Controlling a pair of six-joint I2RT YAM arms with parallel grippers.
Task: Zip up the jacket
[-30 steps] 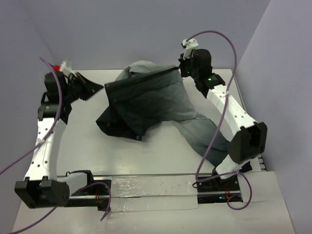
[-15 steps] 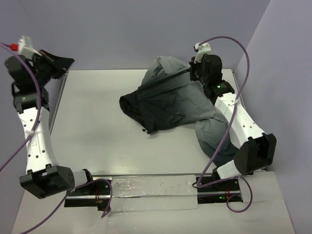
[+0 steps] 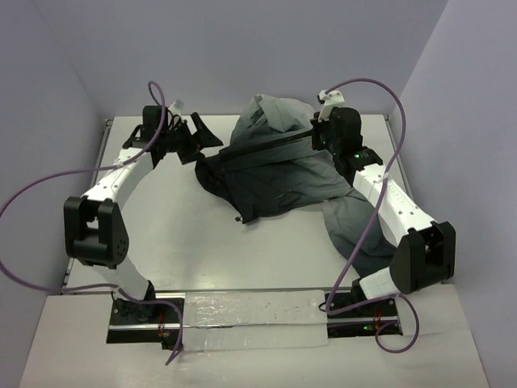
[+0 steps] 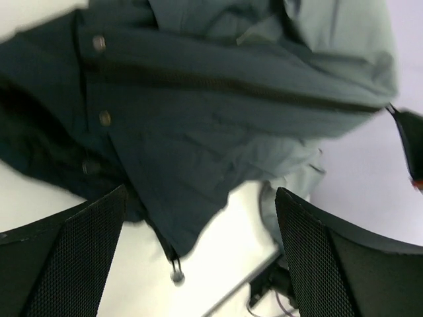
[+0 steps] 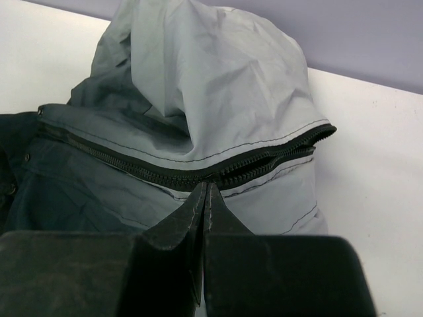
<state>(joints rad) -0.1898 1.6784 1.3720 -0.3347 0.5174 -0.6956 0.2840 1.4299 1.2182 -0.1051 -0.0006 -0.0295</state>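
Note:
The jacket (image 3: 279, 174) lies bunched at the back middle of the table, light grey at the top and dark charcoal lower down, with a sleeve trailing to the right. Its dark zipper (image 5: 165, 173) runs across the right wrist view. My right gripper (image 5: 206, 190) is shut, its tips pressed on the zipper where the two tracks join; whatever they pinch is hidden. In the top view my left gripper (image 3: 199, 139) hovers open just off the jacket's left edge, and nothing sits between its mesh-padded fingers (image 4: 73, 257). A cord toggle (image 4: 176, 275) hangs from the hem.
The white table (image 3: 161, 234) is boxed in by purple walls at the back and on both sides. A clear plastic strip (image 3: 250, 319) lies between the arm bases. Purple cables (image 3: 32, 202) loop off both arms.
The left arm swung away to the far left, then came back in beside the jacket's left edge, and its gripper opened. The jacket bunched toward the right.

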